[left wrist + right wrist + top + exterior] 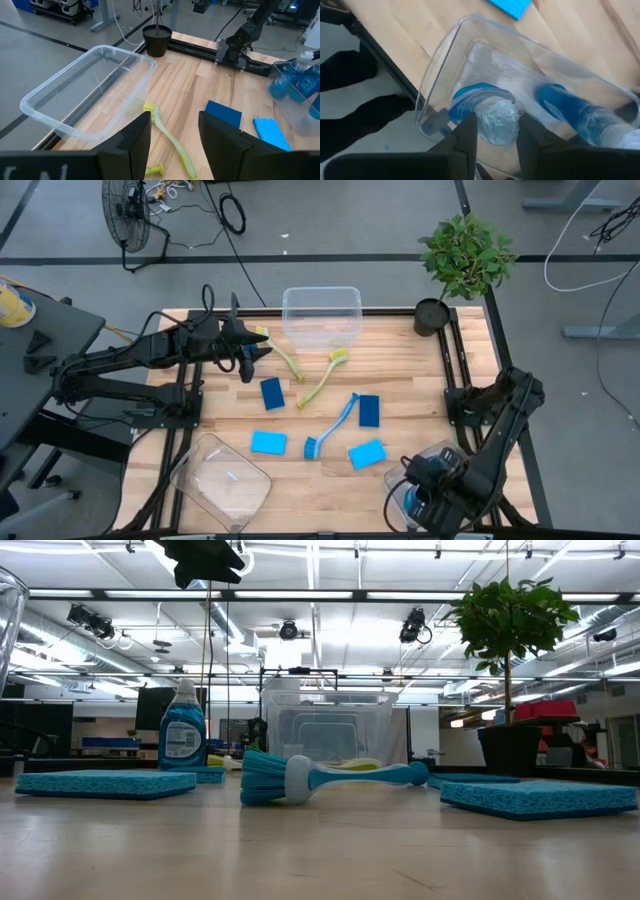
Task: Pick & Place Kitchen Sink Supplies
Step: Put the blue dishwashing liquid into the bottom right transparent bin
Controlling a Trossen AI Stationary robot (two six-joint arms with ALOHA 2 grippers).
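My left gripper (250, 352) hangs open over the table's far left, above two yellow-green dish brushes (283, 352) (322, 378); both show in the left wrist view (172, 142). In the low view a blue soap bottle (183, 730) stands upright on its base below that gripper (205, 560). A blue brush (330, 428) lies at mid-table. Four sponges lie flat: dark blue (272, 393) (369, 410) and light blue (268, 442) (367, 453). My right gripper (495, 137) is at the near right, inside a clear bin (440, 75), shut on a soap bottle (492, 117). Another bottle (580, 117) stands beside it. My right gripper pinches a blue soap bottle between its two fingers (465, 135), one on each side of the end that faces the camera (492, 125). It comes from above, pointing down into the bin. Whether the bottle rests on the bin's floor I cannot tell.
An empty clear bin (322, 315) stands at the far edge and a second one (222, 480) at the near left corner. A potted plant (465, 260) stands at the far right corner. Bare wood lies between the sponges and the near edge.
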